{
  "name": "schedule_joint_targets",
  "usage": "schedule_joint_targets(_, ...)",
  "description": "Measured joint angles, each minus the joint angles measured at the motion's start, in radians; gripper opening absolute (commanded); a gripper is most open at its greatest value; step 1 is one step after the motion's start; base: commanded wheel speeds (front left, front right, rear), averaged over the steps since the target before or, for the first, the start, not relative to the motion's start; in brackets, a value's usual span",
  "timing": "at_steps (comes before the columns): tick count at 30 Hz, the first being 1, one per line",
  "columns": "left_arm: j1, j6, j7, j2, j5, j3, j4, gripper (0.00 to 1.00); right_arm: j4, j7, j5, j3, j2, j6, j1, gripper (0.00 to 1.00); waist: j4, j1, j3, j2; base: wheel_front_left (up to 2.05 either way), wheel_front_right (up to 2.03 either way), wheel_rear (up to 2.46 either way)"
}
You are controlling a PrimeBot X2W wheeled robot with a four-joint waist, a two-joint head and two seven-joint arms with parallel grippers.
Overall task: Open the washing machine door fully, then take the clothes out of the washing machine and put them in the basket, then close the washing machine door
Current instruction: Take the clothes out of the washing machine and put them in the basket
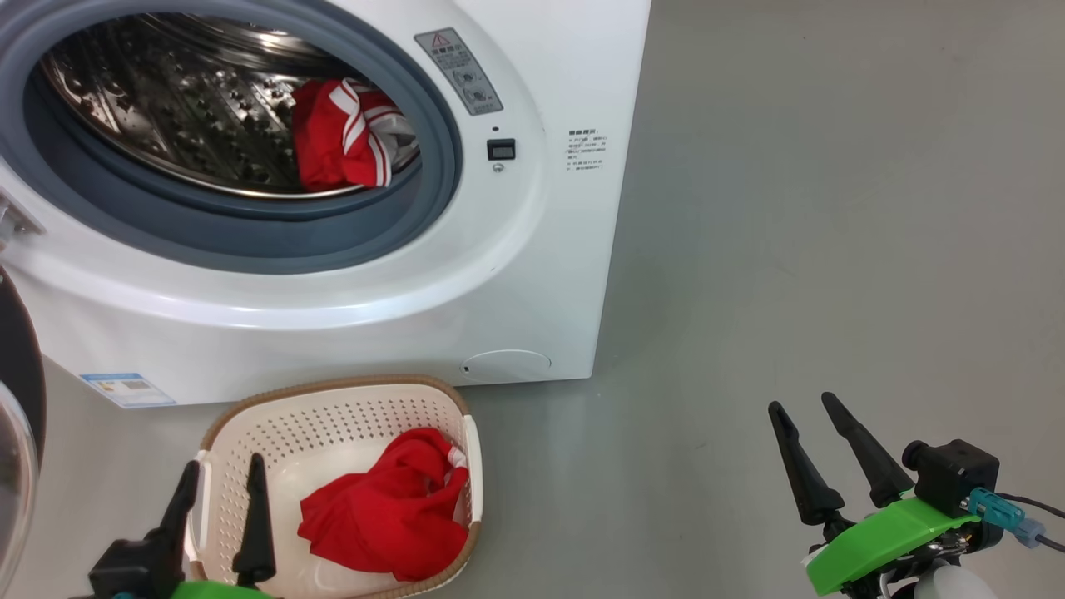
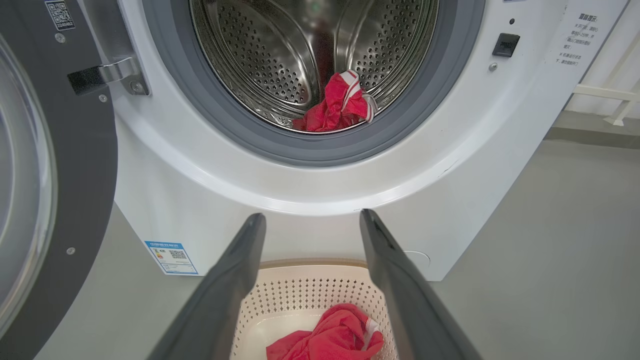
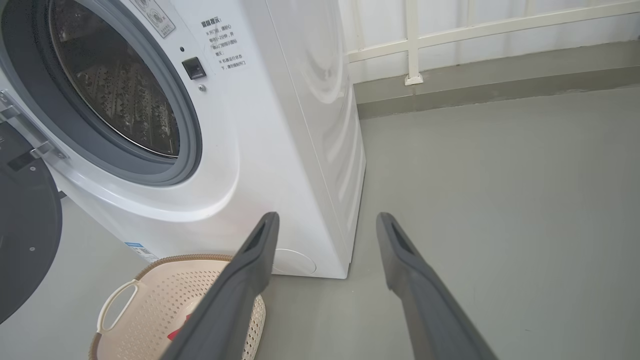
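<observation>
The white washing machine (image 1: 532, 249) stands with its round door (image 2: 55, 200) swung wide open to the left. One piece of the red clothes (image 1: 345, 137) with white stripes lies in the steel drum near the grey gasket; the left wrist view shows this garment (image 2: 337, 105) too. Another red garment (image 1: 391, 507) lies in the cream basket (image 1: 333, 399) on the floor in front of the machine. My left gripper (image 1: 225, 474) hovers open and empty over the basket's left side. My right gripper (image 1: 803, 403) is open and empty over bare floor to the right.
Grey floor (image 1: 832, 208) spreads to the right of the machine. A white railing (image 3: 415, 45) and a wall run behind it. The open door's black rim (image 1: 17, 358) sits at the far left edge, close to my left arm.
</observation>
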Motion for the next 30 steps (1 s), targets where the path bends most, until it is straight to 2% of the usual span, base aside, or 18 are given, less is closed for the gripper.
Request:
schedule_joint_targets(6, -0.034, 0.000, 0.000, -0.001, 0.001, -0.012, 0.012, 1.00, -0.009, 0.000, -0.003, 0.000, 0.000, 0.000, 0.000, 1.00, -0.002, 0.0000, 0.022, 0.0000, 0.00, 0.00, 0.00)
schedule_joint_targets(11, -0.135, 0.000, 0.000, 0.003, -0.025, -0.021, 0.044, 1.00, -0.015, 0.000, -0.004, 0.002, 0.004, 0.000, -0.005, 1.00, -0.005, 0.0000, 0.058, 0.0000, 0.00, 0.00, 0.00)
schedule_joint_targets(19, -0.420, -0.007, 0.000, 0.099, -0.137, -0.132, 0.174, 1.00, -0.021, 0.000, -0.005, 0.021, 0.018, 0.000, -0.088, 1.00, -0.014, 0.0000, 0.149, 0.0000, 0.00, 0.00, 0.00)
schedule_joint_targets(26, -0.685, -0.007, -0.003, 0.187, -0.241, -0.268, 0.327, 1.00, -0.029, 0.000, -0.014, 0.032, 0.026, 0.000, -0.165, 1.00, -0.040, 0.0000, 0.256, 0.0000, 0.00, 0.00, 0.00)
schedule_joint_targets(30, -0.751, -0.007, -0.003, 0.215, -0.265, -0.304, 0.377, 1.00, -0.031, 0.000, -0.016, 0.037, 0.032, 0.000, -0.178, 1.00, -0.054, 0.0000, 0.293, 0.0000, 0.00, 0.00, 0.00)
